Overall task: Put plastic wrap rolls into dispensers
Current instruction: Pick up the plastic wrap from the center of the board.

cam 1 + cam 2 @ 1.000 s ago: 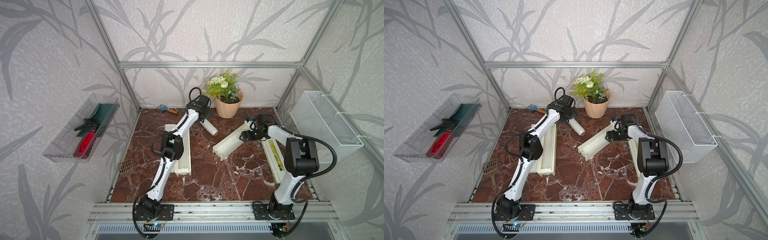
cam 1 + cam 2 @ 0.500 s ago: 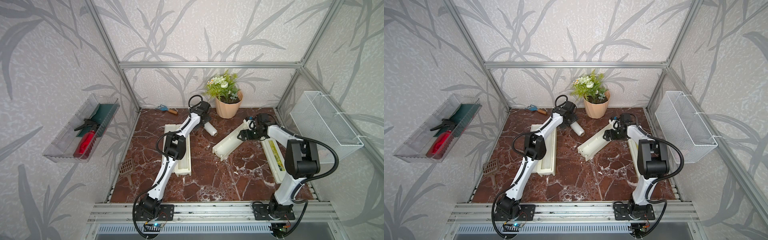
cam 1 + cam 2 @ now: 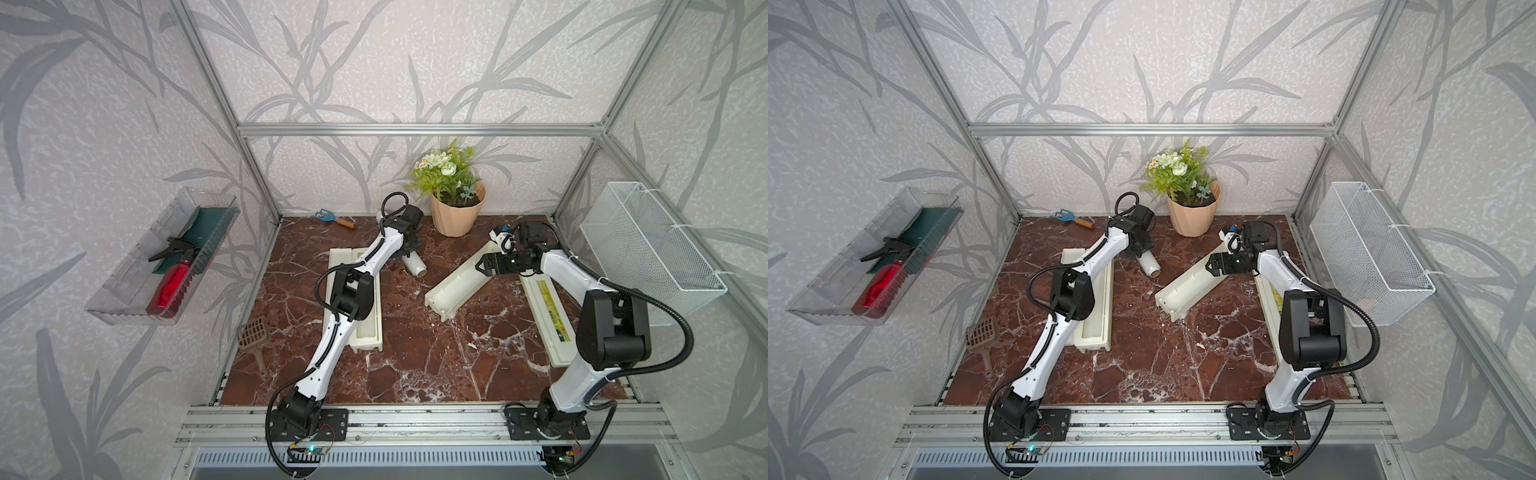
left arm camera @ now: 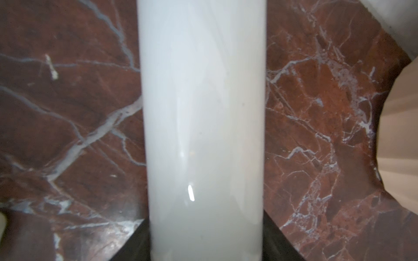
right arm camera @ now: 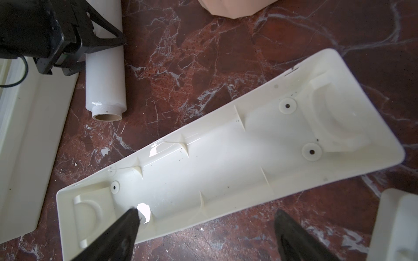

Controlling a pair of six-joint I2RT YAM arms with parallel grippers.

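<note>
A white plastic wrap roll [image 3: 415,266] [image 3: 1148,266] [image 5: 105,85] lies on the marble floor toward the back. My left gripper [image 3: 409,249] [image 3: 1142,249] [image 4: 205,239] is down over it, with a black finger pressed against each side of the roll [image 4: 203,113]. An open cream dispenser [image 3: 457,286] [image 3: 1183,291] [image 5: 226,158] lies at an angle in the middle, with nothing inside it. My right gripper [image 3: 484,266] [image 3: 1212,266] [image 5: 207,213] is held open above it at the far end. Another open dispenser [image 3: 365,324] [image 3: 1096,320] lies under my left arm.
A cream piece with a yellow-green label [image 3: 548,307] lies along the right side. A flower pot [image 3: 455,212] stands at the back just beside the roll. A wire basket [image 3: 648,249] hangs on the right wall. A brown scoop [image 3: 253,336] and a blue hand tool [image 3: 332,218] lie at the left.
My left gripper has come down over the roll and narrowed its jaws from wide open onto the roll's sides. The right arm has risen a little.
</note>
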